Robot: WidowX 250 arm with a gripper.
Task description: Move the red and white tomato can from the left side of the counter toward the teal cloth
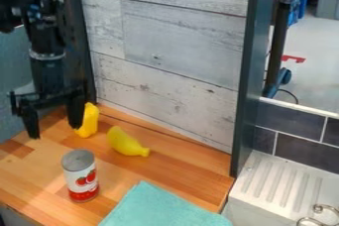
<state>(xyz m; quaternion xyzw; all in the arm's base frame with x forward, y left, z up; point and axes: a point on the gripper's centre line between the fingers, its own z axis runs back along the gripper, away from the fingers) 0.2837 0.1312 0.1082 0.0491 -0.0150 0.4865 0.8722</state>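
The pincer [55,131] is wide and empty, near a yellow thing [89,121] on the worktop [33,173]. I judge that grasping and moving are both left to do.

A fixed camera looks down at a slant across the counter [169,169], facing the plank wall [175,41], near enough to frame my gripper [54,130] at left and the sink [273,186] at lower right.

On the counter [165,169], a toy [90,120] sits just right of the pincer [55,130], a second toy [126,141] farther right, a can [81,176] in front, a cloth [165,208] front-right.
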